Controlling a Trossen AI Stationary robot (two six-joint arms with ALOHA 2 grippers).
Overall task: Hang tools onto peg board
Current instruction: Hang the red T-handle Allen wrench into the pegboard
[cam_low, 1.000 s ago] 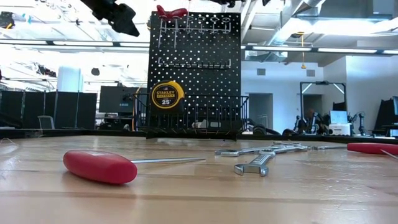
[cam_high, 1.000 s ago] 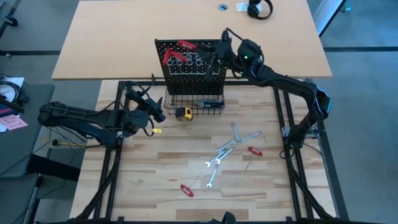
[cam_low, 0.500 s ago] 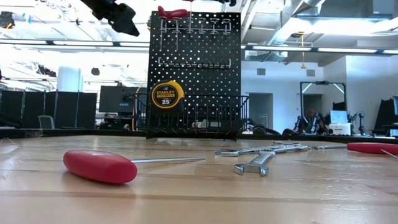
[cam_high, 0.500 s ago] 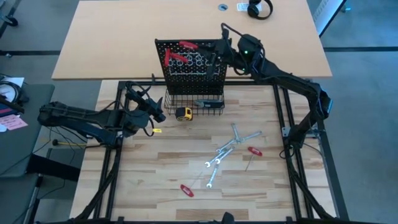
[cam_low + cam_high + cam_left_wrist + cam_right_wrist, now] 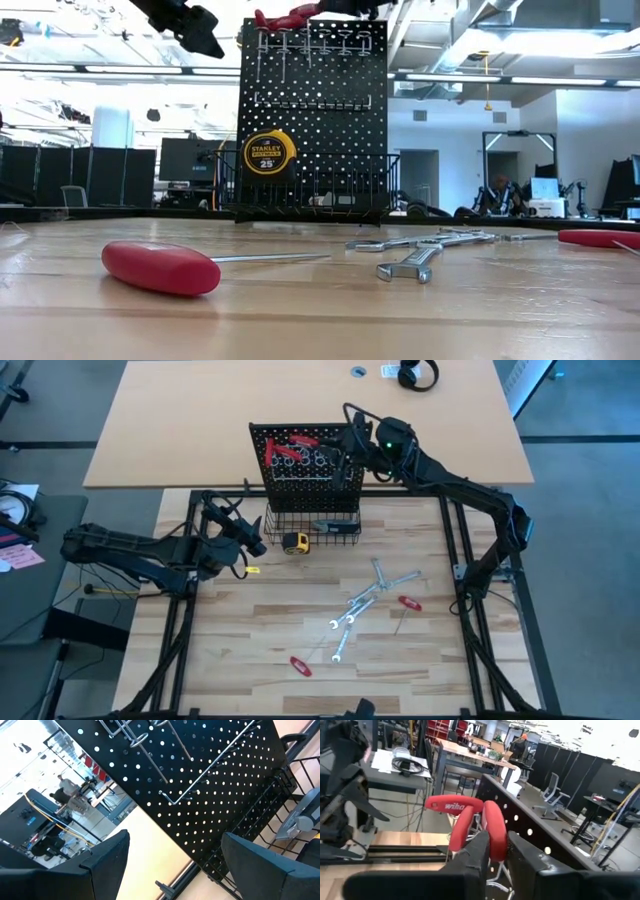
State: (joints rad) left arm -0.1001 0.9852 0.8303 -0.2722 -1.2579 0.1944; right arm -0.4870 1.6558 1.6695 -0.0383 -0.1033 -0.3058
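Note:
The peg board (image 5: 305, 475) stands upright at the table's far side, with ring hooks along its top and a wire basket (image 5: 315, 525) at its base. A red-handled driver is at the board's top row, with my right gripper (image 5: 345, 448) shut on it. Beside it on the board, other red-handled tools show. My left gripper (image 5: 250, 540) waits open to the left of the board, facing it (image 5: 200, 785). Several silver wrenches (image 5: 375, 595) lie flat on the table. My right gripper pinches the red handle of the driver (image 5: 494, 832) between its two fingers. It comes in about level from the table's right side. The other red handles beyond the fingers are separate tools on the board. The driver is up at the board's top edge; whether it rests on a hook I cannot tell.
A yellow tape measure (image 5: 294, 542) sits at the basket's front left. Two red-handled screwdrivers (image 5: 300, 665) (image 5: 408, 602) lie among the wrenches. Bare wood lies to the near left. A second table with headphones (image 5: 418, 374) stands behind the board.
My right gripper has tipped up to about level at the board's top. The red driver has turned with it. In the low view its handle now slants up toward the gripper. In the high view it sits lower against the board's face.

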